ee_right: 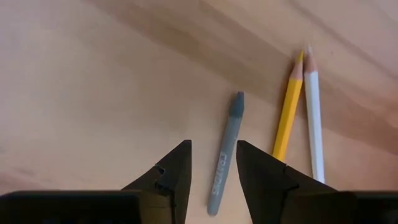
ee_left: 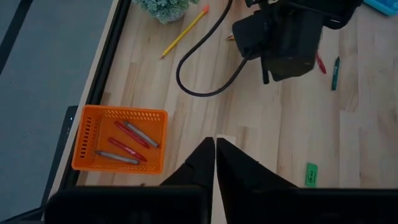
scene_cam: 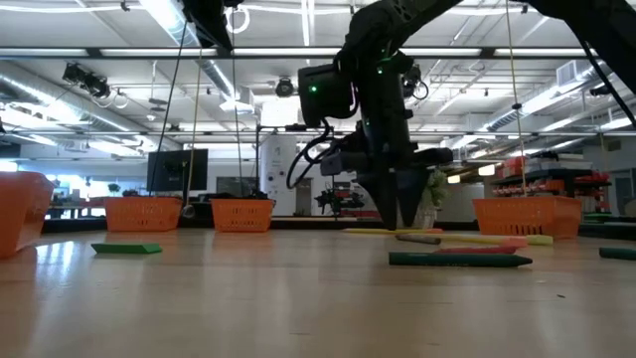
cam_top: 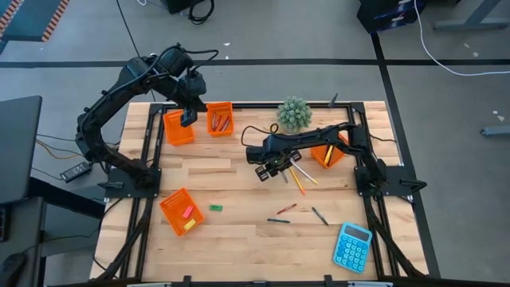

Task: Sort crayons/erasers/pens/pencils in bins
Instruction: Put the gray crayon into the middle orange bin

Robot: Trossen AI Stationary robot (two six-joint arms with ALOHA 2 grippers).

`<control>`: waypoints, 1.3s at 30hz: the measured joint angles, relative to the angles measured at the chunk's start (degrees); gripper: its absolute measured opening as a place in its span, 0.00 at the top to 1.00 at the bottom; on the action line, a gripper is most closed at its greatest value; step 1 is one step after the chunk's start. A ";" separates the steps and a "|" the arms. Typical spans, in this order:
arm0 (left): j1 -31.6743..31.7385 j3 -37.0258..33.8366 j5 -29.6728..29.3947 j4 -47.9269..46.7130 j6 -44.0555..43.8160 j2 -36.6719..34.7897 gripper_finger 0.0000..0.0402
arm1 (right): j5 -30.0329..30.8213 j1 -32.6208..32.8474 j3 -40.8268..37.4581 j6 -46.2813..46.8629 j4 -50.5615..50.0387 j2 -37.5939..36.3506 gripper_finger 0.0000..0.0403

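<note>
The right pincer (ee_right: 212,163) is held spread just above the worktop (cam_top: 239,171), its fingers set either side of a grey crayon (ee_right: 225,151) that lies flat between them. Nothing is pinched yet; the gap is judged to be kept wide so the fingers can straddle the thin stick before closing. A yellow pencil (ee_right: 287,116) and a whitish pencil (ee_right: 313,121) lie side by side just beyond the crayon, near enough that a slanted closure could catch them. The right arm is stretched low from its base at the plant's (cam_top: 293,113) right, bent down sharply at the wrist so the pincer (cam_top: 271,168) points at the wood just below the plant.

The left pincer (ee_left: 214,163) is pressed together and empty, hung high over the leftmost back bin (cam_top: 178,127), which is judged a waiting pose clear of the working arm. Beside that bin, left of the plant, a second bin (cam_top: 220,118) already holds several crayons. A third bin (cam_top: 326,154) sits to the plant's lower right, partly under the right arm, and a fourth (cam_top: 181,211), far to the plant's lower left, holds erasers. A green eraser (cam_top: 215,208) and loose crayons are left scattered well below the plant, with a blue calculator (cam_top: 352,247) farther off.
</note>
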 joint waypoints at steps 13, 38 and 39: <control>0.00 0.00 0.00 0.04 0.03 0.02 0.98 | -3.03 -0.98 -3.31 -1.00 3.13 -0.11 0.67; 0.00 0.00 0.00 0.09 -1.09 0.04 0.94 | -5.22 -1.79 -7.10 -3.96 7.91 -0.35 0.82; 0.00 0.00 0.00 0.09 -1.11 0.04 0.94 | -5.21 -1.81 -6.91 -3.96 7.79 -0.28 0.83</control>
